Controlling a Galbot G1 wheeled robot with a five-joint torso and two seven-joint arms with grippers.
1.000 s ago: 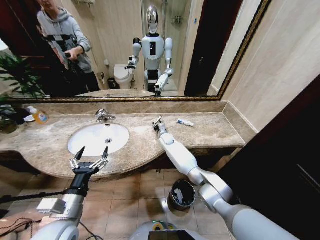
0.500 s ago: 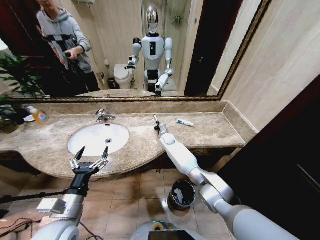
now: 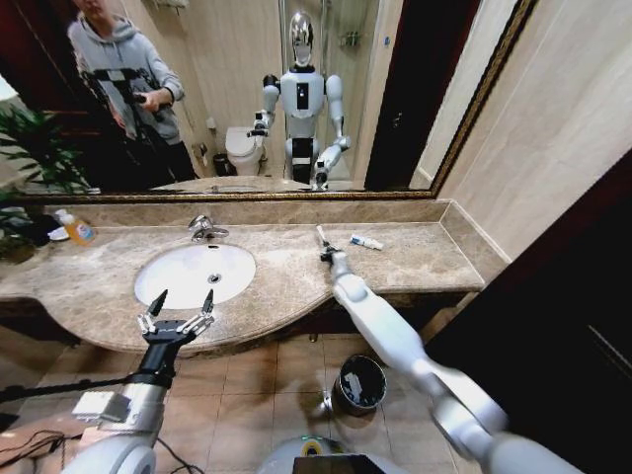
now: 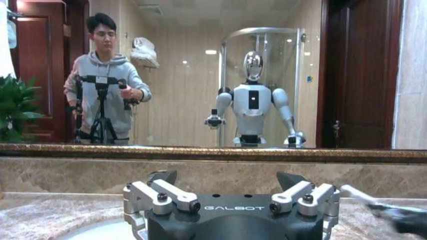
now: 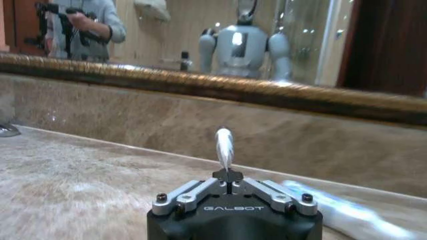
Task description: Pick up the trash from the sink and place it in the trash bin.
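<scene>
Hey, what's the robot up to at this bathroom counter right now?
The right gripper is shut on a small white tube, held pointing toward the mirror over the marble counter to the right of the sink. Another small tube lies on the counter just to the right of it. The left gripper waits open at the sink's front edge. The trash bin stands on the floor below.

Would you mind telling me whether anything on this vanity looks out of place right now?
One thing: a small white tube lies on the marble counter right of the sink, not in the trash bin on the floor. The right gripper, nearby, pinches a thin white piece; the left gripper hovers open at the front edge.
</scene>
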